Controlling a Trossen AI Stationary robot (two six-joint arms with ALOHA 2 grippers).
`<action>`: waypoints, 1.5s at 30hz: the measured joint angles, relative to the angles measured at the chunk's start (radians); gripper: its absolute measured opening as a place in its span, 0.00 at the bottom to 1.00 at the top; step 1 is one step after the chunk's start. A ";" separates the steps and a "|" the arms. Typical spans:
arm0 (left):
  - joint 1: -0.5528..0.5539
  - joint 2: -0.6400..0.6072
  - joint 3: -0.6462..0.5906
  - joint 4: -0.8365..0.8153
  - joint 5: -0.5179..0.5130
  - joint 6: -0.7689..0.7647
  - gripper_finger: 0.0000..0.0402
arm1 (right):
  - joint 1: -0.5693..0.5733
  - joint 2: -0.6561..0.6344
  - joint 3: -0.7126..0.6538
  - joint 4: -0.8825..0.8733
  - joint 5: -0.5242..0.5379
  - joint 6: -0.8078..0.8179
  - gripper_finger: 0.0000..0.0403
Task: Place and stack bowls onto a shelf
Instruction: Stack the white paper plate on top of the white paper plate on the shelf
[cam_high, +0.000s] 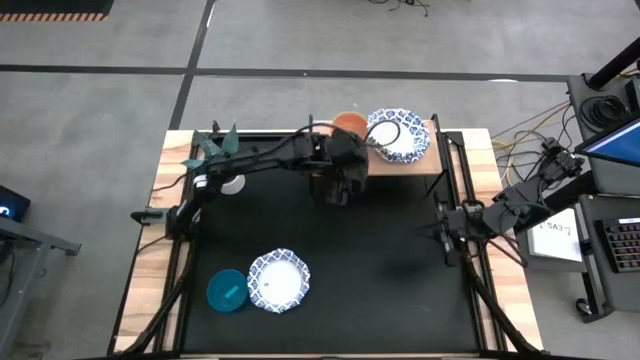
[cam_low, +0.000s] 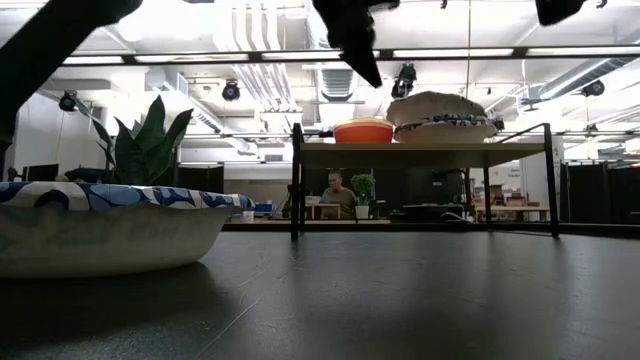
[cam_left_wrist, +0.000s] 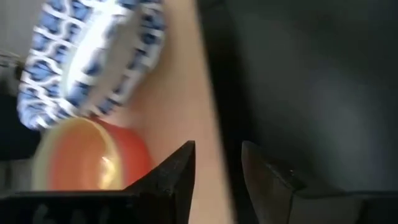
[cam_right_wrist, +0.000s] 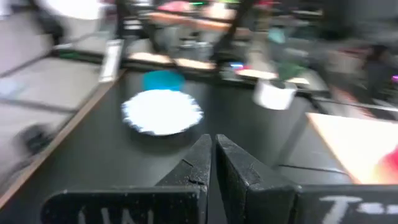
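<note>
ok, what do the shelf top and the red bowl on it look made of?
Shelf top: pale wood, matte, on thin dark legs that look like metal. Red bowl: smooth and glossy, with a highlight inside in the left wrist view; probably plastic, maybe glazed ceramic.

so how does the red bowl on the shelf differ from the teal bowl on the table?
The red bowl sits on the shelf, beside the stacked blue-rimmed bowls; the teal bowl sits on the black tabletop, next to a single blue-rimmed bowl. The left gripper is by the red one, far from the teal. Both are small, plain, upright.
</note>
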 joint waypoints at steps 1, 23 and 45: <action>-0.014 -0.011 0.000 -0.030 0.000 -0.021 0.27 | 0.000 0.007 0.000 0.007 0.051 0.018 0.03; -0.204 -0.400 -0.624 0.298 0.022 -0.236 0.11 | -0.136 0.135 0.031 0.138 0.150 0.085 0.03; -0.206 -0.905 -1.428 1.205 0.016 -0.284 0.11 | -0.623 0.343 0.377 -0.049 0.084 -0.020 0.03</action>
